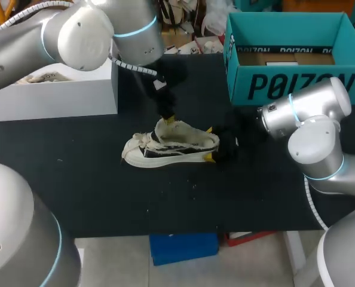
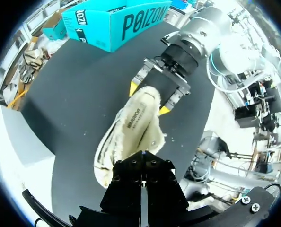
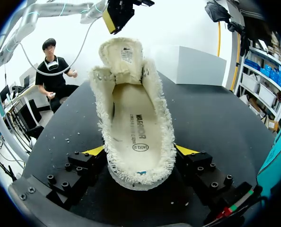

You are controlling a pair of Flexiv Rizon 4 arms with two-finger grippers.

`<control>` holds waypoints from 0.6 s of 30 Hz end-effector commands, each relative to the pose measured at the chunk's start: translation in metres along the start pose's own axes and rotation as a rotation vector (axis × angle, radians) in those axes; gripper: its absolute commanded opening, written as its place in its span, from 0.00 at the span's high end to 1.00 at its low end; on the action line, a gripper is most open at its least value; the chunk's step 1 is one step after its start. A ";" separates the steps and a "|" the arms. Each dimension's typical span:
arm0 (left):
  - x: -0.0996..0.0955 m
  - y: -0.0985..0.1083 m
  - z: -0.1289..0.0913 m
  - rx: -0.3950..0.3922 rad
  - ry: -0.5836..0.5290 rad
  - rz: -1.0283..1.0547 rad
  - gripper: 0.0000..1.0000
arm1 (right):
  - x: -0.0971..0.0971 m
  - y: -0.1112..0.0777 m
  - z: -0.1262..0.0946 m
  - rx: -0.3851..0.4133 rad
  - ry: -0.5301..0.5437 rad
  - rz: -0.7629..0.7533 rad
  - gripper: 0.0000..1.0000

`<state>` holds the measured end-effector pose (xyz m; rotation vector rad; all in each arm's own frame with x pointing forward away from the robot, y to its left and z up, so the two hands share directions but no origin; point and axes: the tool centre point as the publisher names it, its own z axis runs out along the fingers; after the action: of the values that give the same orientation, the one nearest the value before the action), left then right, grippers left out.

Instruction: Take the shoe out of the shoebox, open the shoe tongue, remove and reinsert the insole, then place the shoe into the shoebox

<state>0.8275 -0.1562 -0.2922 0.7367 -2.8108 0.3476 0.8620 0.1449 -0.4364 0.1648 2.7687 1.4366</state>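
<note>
A cream low-top shoe (image 1: 165, 148) with a black sole stripe lies on its sole at the middle of the black table (image 1: 94, 191), toe to the left. My left gripper (image 1: 167, 119) comes down from above and is shut on the raised shoe tongue (image 3: 124, 54). In the left wrist view the shoe (image 2: 131, 132) lies just ahead of that gripper (image 2: 143, 156). My right gripper (image 1: 210, 143) straddles the heel, and its yellow fingertips (image 3: 95, 150) press both sides of the shoe (image 3: 136, 118). The insole (image 3: 138, 127) lies inside. The teal shoebox (image 1: 291, 84) stands open at the back right.
An open white box sits at the back left, partly under my left arm. The teal shoebox (image 2: 117, 23) stands beyond my right gripper (image 2: 150, 98) in the left wrist view. Bare black tabletop lies in front of the shoe.
</note>
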 end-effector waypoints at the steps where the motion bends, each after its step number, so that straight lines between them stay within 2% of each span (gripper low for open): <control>1: -0.005 -0.007 0.005 -0.001 0.269 0.132 1.00 | -0.002 -0.001 0.001 0.003 -0.001 0.002 1.00; 8: -0.001 -0.021 0.003 -0.045 0.223 0.270 1.00 | -0.002 -0.001 0.001 0.003 -0.001 0.002 1.00; 11: 0.002 -0.024 0.008 -0.109 0.222 0.293 1.00 | -0.002 -0.001 0.001 0.003 -0.001 0.002 1.00; 18: 0.002 -0.024 0.008 -0.109 0.222 0.293 1.00 | -0.002 -0.001 0.001 0.003 -0.001 0.002 1.00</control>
<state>0.8326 -0.1777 -0.2942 0.2546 -2.7130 0.3170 0.8620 0.1450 -0.4364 0.1645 2.7685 1.4368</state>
